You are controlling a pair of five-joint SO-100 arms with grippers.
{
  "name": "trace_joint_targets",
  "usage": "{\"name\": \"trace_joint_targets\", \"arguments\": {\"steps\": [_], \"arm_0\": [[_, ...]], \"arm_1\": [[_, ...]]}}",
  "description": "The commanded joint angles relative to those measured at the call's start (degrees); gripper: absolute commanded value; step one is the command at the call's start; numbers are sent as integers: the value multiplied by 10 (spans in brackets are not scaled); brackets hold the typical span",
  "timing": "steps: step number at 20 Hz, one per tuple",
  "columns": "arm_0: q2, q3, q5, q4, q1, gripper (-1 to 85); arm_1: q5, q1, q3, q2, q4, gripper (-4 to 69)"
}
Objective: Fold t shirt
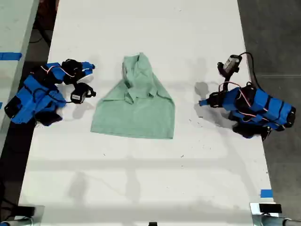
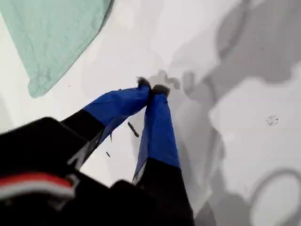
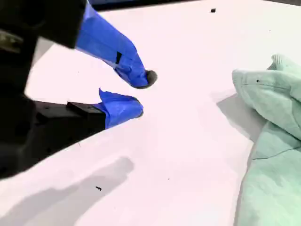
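While the t shirt (image 1: 134,110) lies on the white desk (image 1: 141,179), a little above the middle of the exterior view, its long axis runs up and down that view. The straight hem is the wide end, facing the exterior view's bottom. The cloth narrows to a bunched, folded peak pointing at the exterior view's top, with the sides turned in over the body. It's plain pale mint.

Out to the exterior view's right, my first hand (image 1: 201,102) points at the shirt but sits apart from it. In the first wrist view its blue fingertips (image 2: 151,87) are pressed together on nothing, hem corner (image 2: 51,37) off to one side.

Over on the exterior view's left, my second hand (image 1: 89,67) is level with the shirt's peak and clear of it. The second wrist view shows its tips (image 3: 143,94) a narrow gap apart, empty, rumpled cloth (image 3: 273,141) nearby.

A small white label (image 1: 76,97) on that arm is too tiny to read. A blue tape strip (image 1: 266,193) marks the desk's edge at the exterior view's lower right.
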Motion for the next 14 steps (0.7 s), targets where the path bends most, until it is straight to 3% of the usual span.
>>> {"name": "trace_joint_targets", "arguments": {"steps": [1, 14], "arm_0": [[3, 22, -2, 3, -4, 59], [3, 22, -2, 3, -6, 59]], "arm_1": [[28, 19, 23, 6, 14, 17], [24, 15, 23, 6, 14, 17]]}}
